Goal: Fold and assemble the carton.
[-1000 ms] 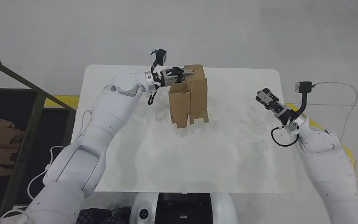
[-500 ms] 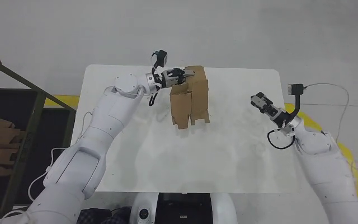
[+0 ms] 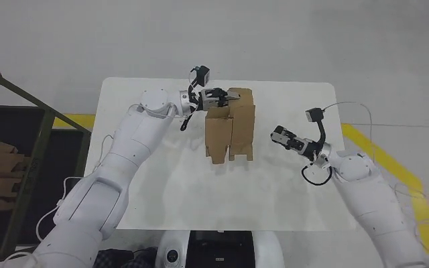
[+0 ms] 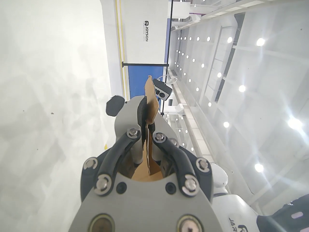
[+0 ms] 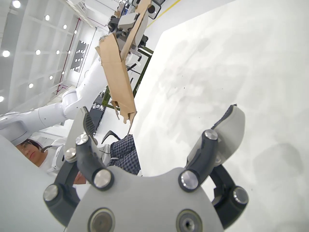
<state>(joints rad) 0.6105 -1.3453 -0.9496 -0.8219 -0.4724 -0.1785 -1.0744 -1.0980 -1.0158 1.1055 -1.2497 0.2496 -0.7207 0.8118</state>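
A partly opened brown carton [image 3: 230, 124] hangs above the white table [image 3: 167, 194], its flaps pointing toward the near edge. My left gripper [image 3: 224, 96] is shut on the carton's far top edge; in the left wrist view the cardboard [image 4: 149, 112] is pinched edge-on between the fingers. My right gripper [image 3: 278, 136] stands open a short way to the right of the carton, not touching it. The right wrist view shows the carton [image 5: 118, 73] hanging ahead of the open fingers [image 5: 231, 119], with the left arm behind it.
The white table's right edge [image 3: 332, 107] and a yellow floor line [image 3: 365, 144] lie beside my right arm. A dark metal rack [image 3: 27, 134] stands off the table's left side.
My right gripper has swung in from the table's right edge toward the carton. The left gripper has shifted the carton slightly to the right and toward the near side.
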